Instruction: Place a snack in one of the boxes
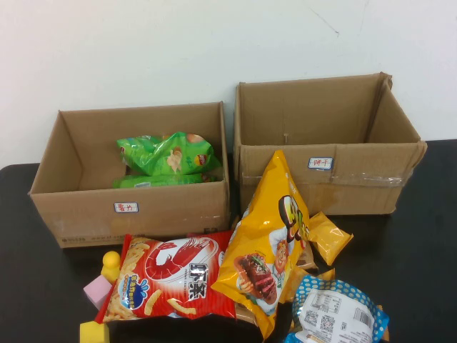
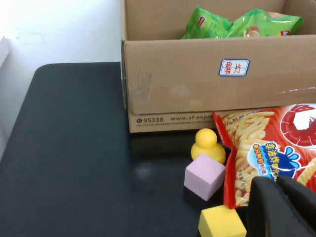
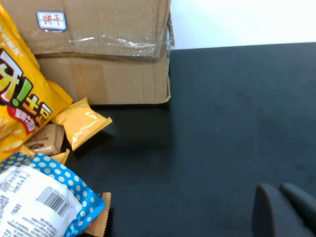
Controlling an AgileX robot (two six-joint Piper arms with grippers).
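Note:
The snack (image 1: 333,311), a crinkly bag with blue-and-white dotted edges and a white printed back, lies at the table's front right; it also shows in the right wrist view (image 3: 42,195). The lower, wider brown box (image 1: 78,207) with a red-written label stands at the back left and holds green bags (image 1: 168,158); it also shows in the left wrist view (image 2: 173,74). My left gripper (image 2: 276,185) is shut and empty, low over the red prawn-stick bag's corner. My right gripper (image 3: 279,190) is shut and empty over bare table, right of the snack. Neither gripper shows in the high view.
The taller taped box (image 1: 328,136) stands at the back right. A red prawn-stick bag (image 1: 175,275) and a tall yellow chef bag (image 1: 268,246) lie in front of the boxes. A yellow duck (image 2: 207,144), a pink block (image 2: 205,175) and a yellow block (image 2: 221,222) sit at the front left.

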